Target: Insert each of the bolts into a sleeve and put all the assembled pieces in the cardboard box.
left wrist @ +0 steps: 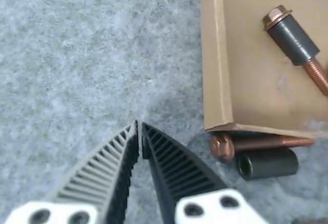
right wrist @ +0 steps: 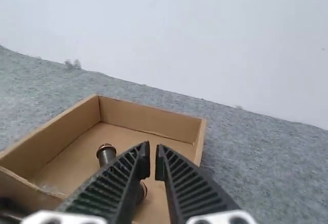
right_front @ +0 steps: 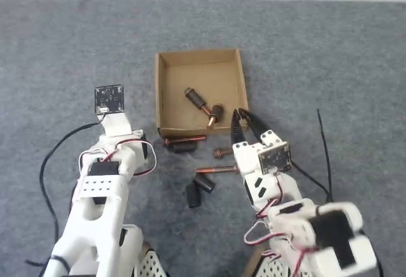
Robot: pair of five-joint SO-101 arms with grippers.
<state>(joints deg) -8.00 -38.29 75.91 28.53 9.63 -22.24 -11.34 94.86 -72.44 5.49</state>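
Observation:
The cardboard box [right_front: 166,93] holds two bolts pushed into dark sleeves, one [right_front: 196,99] near its middle and one [right_front: 216,113] by the front wall. On the carpet in front lie a copper bolt [right_front: 184,139] against a loose sleeve [right_front: 184,147], two more bolts [right_front: 222,153] [right_front: 216,170] and two sleeves [right_front: 204,184] [right_front: 193,196]. My right gripper [right_front: 241,115] hangs shut and empty over the box's front right corner. My left gripper [left wrist: 139,126] is shut and empty over carpet just off the box's front left corner [left wrist: 218,124], beside the bolt [left wrist: 256,143] and sleeve [left wrist: 266,163].
Grey carpet covers the table on all sides of the box. A pale wall [right wrist: 205,39] rises behind the far edge. Cables [right_front: 47,163] trail from the left arm, and a thin black wire [right_front: 327,156] runs beside the right arm.

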